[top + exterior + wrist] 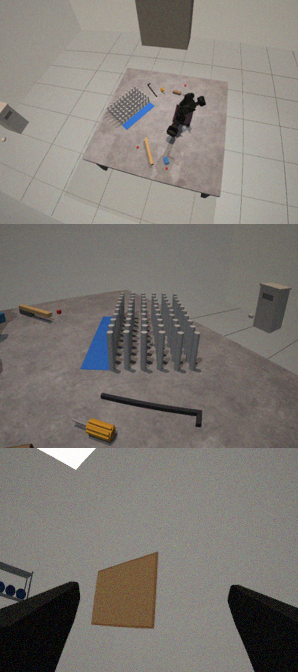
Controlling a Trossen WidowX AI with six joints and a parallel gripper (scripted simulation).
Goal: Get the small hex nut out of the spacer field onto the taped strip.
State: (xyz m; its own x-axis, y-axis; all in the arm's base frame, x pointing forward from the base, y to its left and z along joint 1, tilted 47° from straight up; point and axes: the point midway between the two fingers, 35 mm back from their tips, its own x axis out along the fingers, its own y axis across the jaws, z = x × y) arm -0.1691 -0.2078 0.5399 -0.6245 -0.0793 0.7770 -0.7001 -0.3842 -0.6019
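Observation:
Standing grey metal spacers (148, 99) (144, 352) form an upright grid. A small nut-like thing (152, 343) shows low between spacers in the exterior view; it is too small to make out in the top view. The blue taped strip (138, 116) (96, 349) lies along the field's front, with no nut visible on it. A black hooked tool (152, 90) (150, 405) lies flat beside the field, its short bent end away from the strip side. My gripper (156, 593) is open with nothing between its fingers, up in the air away from field and tool, facing a wall.
An orange-handled tool (162, 90) (100, 430) lies near the black tool, and a brown-handled tool (176, 92) near the arm. A wooden bar (149, 151) (35, 310), a blue block (166, 160) and small red cubes (137, 147) (59, 311) lie on the table.

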